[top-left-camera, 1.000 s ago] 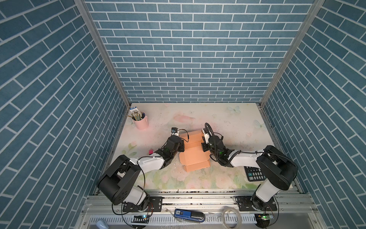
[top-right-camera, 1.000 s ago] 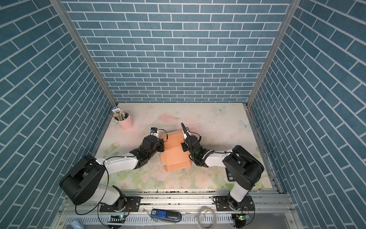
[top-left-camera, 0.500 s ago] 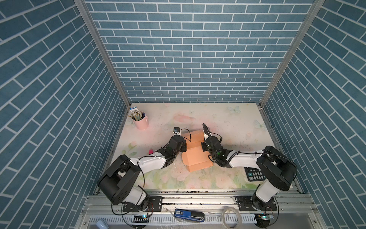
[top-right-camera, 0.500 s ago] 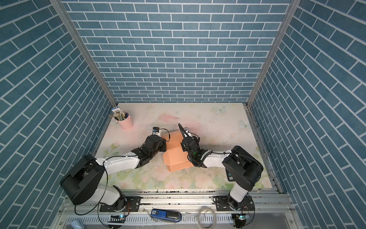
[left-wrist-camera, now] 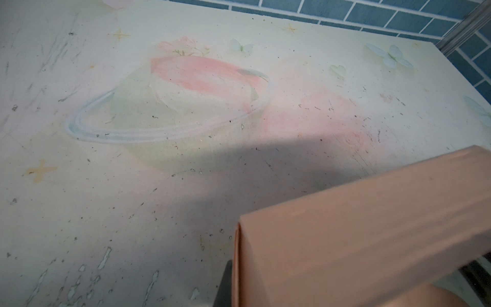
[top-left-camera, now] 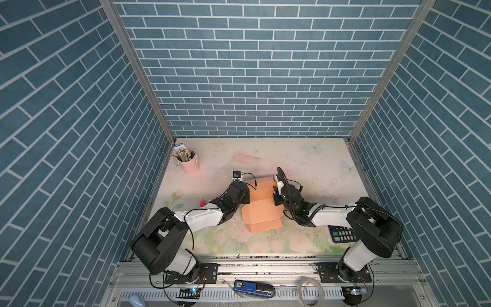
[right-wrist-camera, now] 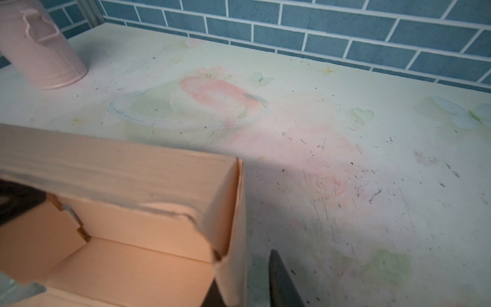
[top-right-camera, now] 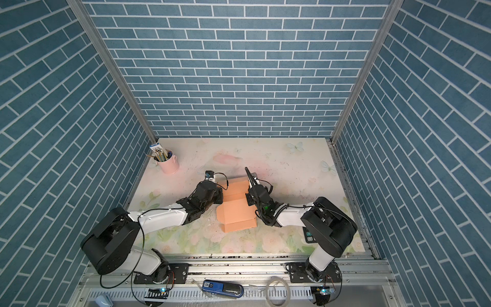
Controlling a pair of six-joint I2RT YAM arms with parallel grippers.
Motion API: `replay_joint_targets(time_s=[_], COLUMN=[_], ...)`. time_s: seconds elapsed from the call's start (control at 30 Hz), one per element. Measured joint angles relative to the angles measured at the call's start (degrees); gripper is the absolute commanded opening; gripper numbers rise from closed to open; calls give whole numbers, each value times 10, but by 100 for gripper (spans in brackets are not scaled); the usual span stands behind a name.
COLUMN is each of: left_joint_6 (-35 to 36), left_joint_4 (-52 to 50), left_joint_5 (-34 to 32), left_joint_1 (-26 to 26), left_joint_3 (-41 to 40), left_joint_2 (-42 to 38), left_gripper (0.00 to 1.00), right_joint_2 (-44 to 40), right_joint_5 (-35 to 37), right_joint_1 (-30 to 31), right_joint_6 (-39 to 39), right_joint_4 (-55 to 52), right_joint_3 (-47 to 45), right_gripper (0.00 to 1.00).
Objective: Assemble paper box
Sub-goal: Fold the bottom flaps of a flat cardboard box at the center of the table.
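Blue brick-patterned walls close in a pale, floral-printed tabletop (top-left-camera: 305,159), scuffed and speckled. At its centre lies the peach-orange thin-cardboard paper box (top-left-camera: 261,212), matte and sharply creased. The tray half toward 12 o'clock already has upright walls, while the lid panel with its tabbed flaps stretches toward 6 o'clock, not yet folded over. The left end effector (top-left-camera: 249,197) is closed at the tray's 9 o'clock wall; whether it pinches the card cannot be told. The right end effector (top-left-camera: 275,197) straddles the 3 o'clock wall with its jaws narrowly parted, the visible finger (right-wrist-camera: 281,281) clear of the card. The step in hand looks like settling the side walls. The next move probably calls for swinging the lid over and tucking its tabs gently, since the wall's top edge is crumpled. A pink metal pencil pot (top-left-camera: 189,166) at 10 o'clock and a black calculator (top-left-camera: 342,235) at 4 o'clock stand well apart.
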Motion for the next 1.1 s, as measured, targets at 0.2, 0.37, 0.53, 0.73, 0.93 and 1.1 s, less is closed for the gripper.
replay_joint_targets(time_s=[0.2, 0.37, 0.53, 0.73, 0.93, 1.1], left_joint_6=[0, 0, 0, 0, 0, 2], left_joint_4=[-1, -1, -1, -2, -10, -13], left_joint_5=[9, 8, 7, 8, 4, 1], left_joint_1=[-2, -2, -2, -2, -2, -2], left_joint_3=[0, 0, 0, 0, 0, 0], left_joint_2=[0, 0, 0, 0, 0, 0], left_gripper=[0, 0, 0, 0, 0, 0], right_joint_2=[-29, -34, -34, -22, -3, 15], right_joint_5=[-82, -111, -119, -122, -121, -118], right_joint_1=[-30, -40, -41, -41, -39, -38], right_joint_6=[3, 3, 3, 2, 2, 2], right_joint_4=[43, 55, 57, 65, 66, 65], right_joint_3=[-50, -58, -58, -57, -52, -45], right_gripper=[37, 35, 31, 25, 28, 32])
